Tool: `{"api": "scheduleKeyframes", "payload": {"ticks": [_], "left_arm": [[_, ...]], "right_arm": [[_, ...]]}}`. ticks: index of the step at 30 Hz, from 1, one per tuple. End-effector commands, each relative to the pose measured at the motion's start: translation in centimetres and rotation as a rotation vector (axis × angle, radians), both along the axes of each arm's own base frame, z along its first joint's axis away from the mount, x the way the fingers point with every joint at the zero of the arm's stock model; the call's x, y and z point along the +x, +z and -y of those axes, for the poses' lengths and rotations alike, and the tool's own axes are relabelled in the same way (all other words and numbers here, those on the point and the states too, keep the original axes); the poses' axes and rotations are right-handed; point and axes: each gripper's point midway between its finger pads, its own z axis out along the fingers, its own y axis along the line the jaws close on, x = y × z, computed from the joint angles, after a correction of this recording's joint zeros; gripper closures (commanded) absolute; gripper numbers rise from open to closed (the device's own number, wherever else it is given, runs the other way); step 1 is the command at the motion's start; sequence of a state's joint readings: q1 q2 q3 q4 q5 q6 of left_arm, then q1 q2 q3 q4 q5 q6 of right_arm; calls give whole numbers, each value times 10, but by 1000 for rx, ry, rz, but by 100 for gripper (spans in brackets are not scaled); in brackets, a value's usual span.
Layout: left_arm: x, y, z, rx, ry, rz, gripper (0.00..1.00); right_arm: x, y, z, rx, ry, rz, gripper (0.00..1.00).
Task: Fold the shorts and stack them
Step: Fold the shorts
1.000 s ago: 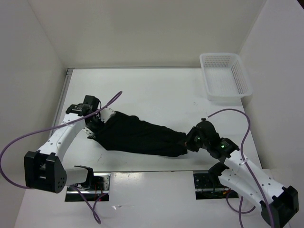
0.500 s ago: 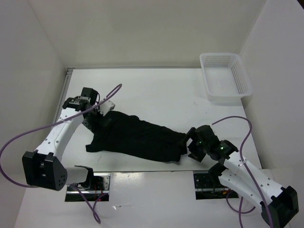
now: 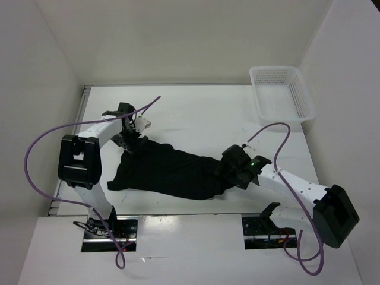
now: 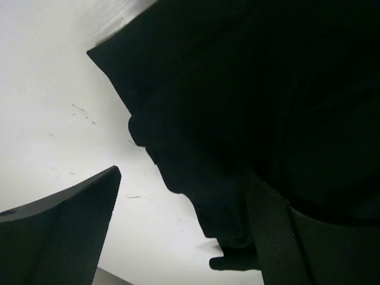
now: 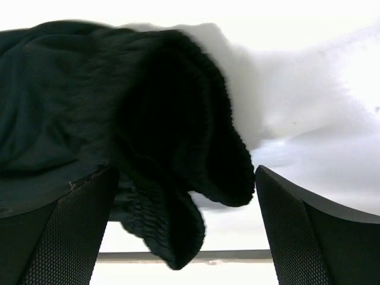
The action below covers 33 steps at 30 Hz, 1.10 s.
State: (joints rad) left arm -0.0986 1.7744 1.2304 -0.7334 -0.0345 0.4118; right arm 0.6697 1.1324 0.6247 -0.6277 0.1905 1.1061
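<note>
- Table (image 3: pixel 196 110): a white work surface. It carries the garment on its near half, where both arms can reach it.
- Shorts (image 3: pixel 172 172): black and crumpled into a long band that lies slantwise from left-rear to right-front. They are not spread flat, so the step in hand is judged to be straightening, with no fold yet made.
- Mesh basket (image 3: pixel 284 122): white, at the far right corner and well apart from the shorts. It plays no part in this step.
- Right gripper (image 5: pixel 185 169): at the right end of the band, jaws spread. A gathered edge, probably the waistband, bulges between the fingers (image 5: pixel 71 231) but is not pinched.
- Left gripper (image 4: pixel 183 172): at the left-rear end, jaws likewise apart. Cloth drapes against one finger and bare table shows beside the other, so nothing is clamped.
- Placement: one gripper at each end suggests that both ends are to be seized and drawn apart to flatten the fabric.
- Purple cables (image 3: pixel 35 160): these loop clear of the garment.
</note>
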Motion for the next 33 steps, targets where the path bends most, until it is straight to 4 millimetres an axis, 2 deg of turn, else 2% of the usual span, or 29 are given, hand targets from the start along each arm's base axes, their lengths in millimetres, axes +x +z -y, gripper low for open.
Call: {"api": "scheduleKeyframes", "payload": {"ticks": [1,3,4,6,10,12,13,14,15,18,21,22,24,25,27,29,30,31,33], "left_arm": [[26,5,3,-29,22,80,10],[27,-1,1,-22,35,82,22],[23,-8,1,-20,35,61,32],[21,-16,-3,4,51,56,39],[27,-7,-4,3,74,99,41],[31,-7,-2,-7,72,114,40],[31,-7,2,-31,65,111,40],[26,-18,3,-32,54,71,40],[25,-21,5,-39,52,53,41],[20,-29,10,-69,35,18,48],[15,-32,21,-128,21,-9,77],[14,-36,21,-127,22,-19,87],[20,-36,19,-116,24,-7,97],[19,-39,19,-115,24,-18,97],[28,-34,16,-94,29,14,100],[37,-26,15,-89,39,53,100],[41,-23,8,-78,63,77,100],[51,-14,4,-86,93,106,100],[63,-6,-3,-91,122,145,100]], "right_arm": [[32,36,-6,-64,19,183,1],[33,42,-4,-75,29,202,4],[34,42,-2,-88,35,208,4],[36,48,-3,-90,45,215,6],[44,57,0,-149,61,221,8],[54,66,-8,-127,79,270,8],[53,62,-14,-114,114,264,10],[53,60,-18,-98,121,264,10],[54,54,-25,-81,136,247,11],[53,40,-34,-60,159,217,11],[49,27,-41,-31,183,190,17],[48,19,-43,-24,179,175,24],[45,10,-41,-36,180,158,29],[49,7,-39,-46,166,159,37],[49,2,-33,-57,154,144,45],[55,2,-25,-82,136,156,59],[60,7,-24,-69,119,175,65],[67,11,-19,-64,102,194,78],[75,16,-11,-68,75,216,90]]}}
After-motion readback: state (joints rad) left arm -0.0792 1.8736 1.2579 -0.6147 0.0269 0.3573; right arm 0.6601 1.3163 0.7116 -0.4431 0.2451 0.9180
